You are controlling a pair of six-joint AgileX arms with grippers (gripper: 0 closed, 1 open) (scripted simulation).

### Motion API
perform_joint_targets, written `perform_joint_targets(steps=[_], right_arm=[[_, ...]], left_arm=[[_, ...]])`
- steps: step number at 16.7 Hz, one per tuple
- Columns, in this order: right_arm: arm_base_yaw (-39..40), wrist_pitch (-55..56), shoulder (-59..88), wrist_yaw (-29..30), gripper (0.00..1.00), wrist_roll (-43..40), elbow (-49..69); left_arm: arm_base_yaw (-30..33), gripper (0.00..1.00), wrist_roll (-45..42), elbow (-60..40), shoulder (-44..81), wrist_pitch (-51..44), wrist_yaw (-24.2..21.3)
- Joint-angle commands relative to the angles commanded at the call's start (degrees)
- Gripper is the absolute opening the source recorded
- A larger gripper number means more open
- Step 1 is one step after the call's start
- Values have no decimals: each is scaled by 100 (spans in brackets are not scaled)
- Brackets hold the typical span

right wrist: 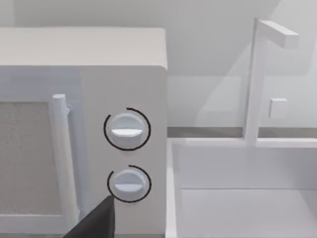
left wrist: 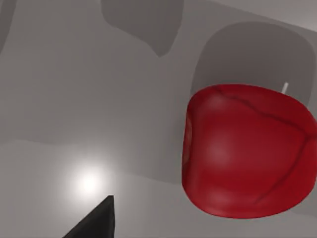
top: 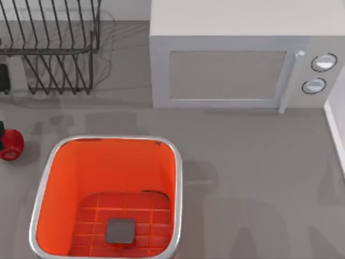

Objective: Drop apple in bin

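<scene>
The apple [top: 12,144], small, glossy and deep red, lies on the grey table at the far left edge, just left of the bin and outside it. The bin [top: 178,178] is large, orange-red inside, with a silver rim and a grey square on its gridded floor. A dark piece of my left gripper [top: 1,135] pokes in at the table's left edge, right against the apple. In the left wrist view the apple [left wrist: 247,151] looms close, with a dark part of my left gripper [left wrist: 94,223] beside it. My right gripper [right wrist: 94,223] is parked, facing the microwave's knobs.
A white microwave [top: 226,70] stands at the back, right of centre. A black wire rack [top: 51,48] sits at the back left. A white sink [right wrist: 242,198] with a faucet lies right of the microwave. Open table stretches right of the bin.
</scene>
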State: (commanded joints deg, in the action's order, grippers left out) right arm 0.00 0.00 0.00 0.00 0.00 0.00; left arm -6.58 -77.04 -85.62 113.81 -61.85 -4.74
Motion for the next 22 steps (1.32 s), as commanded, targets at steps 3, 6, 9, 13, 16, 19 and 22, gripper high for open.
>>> perform_joint_targets(steps=[3, 6, 9, 13, 16, 19, 22], right_arm=[[0, 0, 0, 0, 100, 0, 0], [0, 0, 0, 0, 100, 0, 0], [0, 0, 0, 0, 100, 0, 0], [0, 0, 0, 0, 100, 0, 0], [0, 0, 0, 0, 100, 0, 0], [0, 0, 0, 0, 100, 0, 0], [0, 0, 0, 0, 100, 0, 0]], left_arm=[[-4, 100, -34, -42, 50, -28, -2], [28, 100, -27, -27, 33, -16, 2], [26, 100, -3, 137, 140, 217, -3], [60, 100, 26, 620, 460, 1099, -5], [74, 100, 37, 828, 602, 1399, -7], [74, 100, 37, 828, 602, 1399, -7], [74, 77, 37, 828, 602, 1399, -7]])
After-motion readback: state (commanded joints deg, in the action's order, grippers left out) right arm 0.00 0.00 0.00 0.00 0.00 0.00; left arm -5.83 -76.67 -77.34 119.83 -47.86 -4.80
